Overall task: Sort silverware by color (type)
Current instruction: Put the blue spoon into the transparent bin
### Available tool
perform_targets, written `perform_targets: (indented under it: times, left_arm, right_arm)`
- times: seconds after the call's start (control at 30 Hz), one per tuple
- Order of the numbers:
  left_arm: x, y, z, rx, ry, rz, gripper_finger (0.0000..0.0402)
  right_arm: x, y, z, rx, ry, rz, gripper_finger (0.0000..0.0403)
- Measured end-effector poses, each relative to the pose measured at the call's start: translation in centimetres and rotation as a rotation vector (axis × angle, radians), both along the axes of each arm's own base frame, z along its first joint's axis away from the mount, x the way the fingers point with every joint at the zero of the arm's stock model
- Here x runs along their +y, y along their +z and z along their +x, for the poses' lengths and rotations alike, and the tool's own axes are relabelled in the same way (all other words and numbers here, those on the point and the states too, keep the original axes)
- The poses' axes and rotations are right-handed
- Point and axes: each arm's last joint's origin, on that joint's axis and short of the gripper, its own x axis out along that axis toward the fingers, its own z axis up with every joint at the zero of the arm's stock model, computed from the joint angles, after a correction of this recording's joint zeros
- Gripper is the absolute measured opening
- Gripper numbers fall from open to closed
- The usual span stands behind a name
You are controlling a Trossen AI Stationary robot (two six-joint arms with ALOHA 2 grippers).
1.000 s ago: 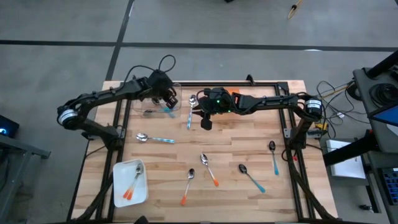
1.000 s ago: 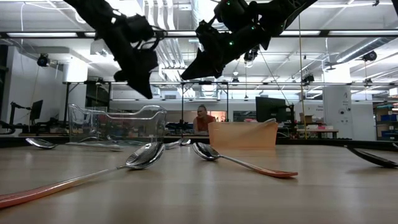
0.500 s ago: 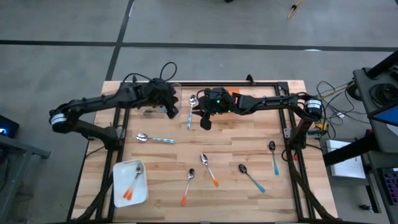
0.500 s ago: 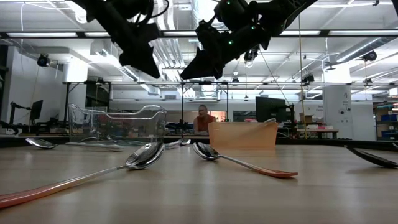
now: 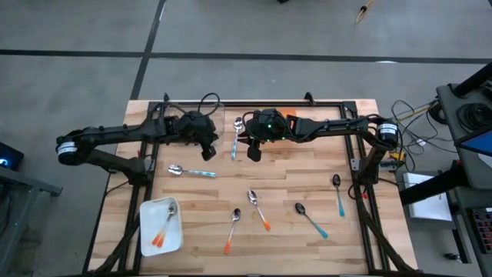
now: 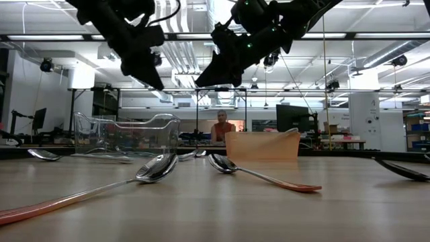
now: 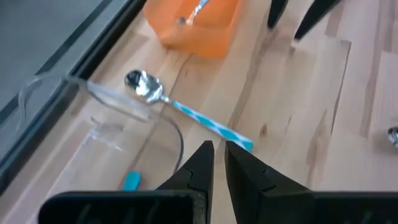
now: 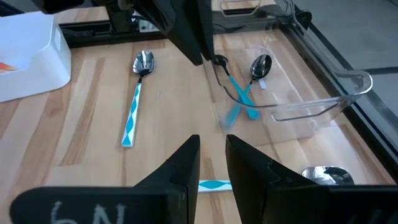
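Overhead, the left pincer [image 5: 206, 146] hangs just beside the clear container [image 5: 183, 137] at the desk's [image 5: 307, 165] far edge, and the right pincer [image 5: 254, 151] hovers near it, close to the orange bin [image 5: 287, 116]. Both look to be between grasps. A white tray [image 5: 146, 235] holds two orange-handled spoons [image 5: 163, 228] — one sorted colour, I judge. Loose on the desk lie two more orange-handled ones [image 5: 232, 229], two dark-bowled teal-handled spoons [image 5: 311, 218] and two silver spoons with light-blue handles [image 5: 192, 171].

From desk level, both pincers ride well above the wood, the left [image 6: 144, 70] over the clear container [image 6: 127, 134], the right [image 6: 208, 77] alongside. Nothing dangles from either. A silver bowl [image 6: 156, 168] and an orange handle [image 6: 282, 183] lie in the foreground.

At the left wrist, the fingers [image 7: 204, 163] are all but pressed together with nothing between them. Beyond them lies a light-blue striped spoon [image 7: 186, 112], flat and a little apart from the container — probably the nearest candidate to pick. The orange bin [image 7: 205, 31] seems to hold one striped handle.

At the right wrist, the fingers [image 8: 186, 163] stand slightly spread and empty. Two teal-handled spoons [image 8: 239, 87] rest inside the clear container [image 8: 323, 106]; another light-blue spoon [image 8: 135, 106] lies apart on the wood.
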Motion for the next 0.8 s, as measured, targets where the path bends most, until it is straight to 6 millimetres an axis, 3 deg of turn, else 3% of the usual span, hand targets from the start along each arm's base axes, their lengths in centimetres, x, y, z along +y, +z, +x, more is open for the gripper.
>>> perform_targets:
  times: [0.33,0.53,0.8]
  left_arm:
    - [-0.5,-0.7,-2.4,0.01,0.011,0.044,0.0023]
    - [-0.3,-0.3,-2.7,0.022,0.032,0.145,0.0023]
    - [-0.1,-0.6,-2.4,0.044,0.038,0.157,0.0023]
  right_arm:
    - [0.1,-0.3,-0.2,0.036,-0.017,0.046,0.0068]
    - [0.2,-0.7,-0.3,0.07,-0.047,0.108,0.0068]
    - [0.6,-1.2,-0.6,0.133,-0.07,0.169,0.0068]
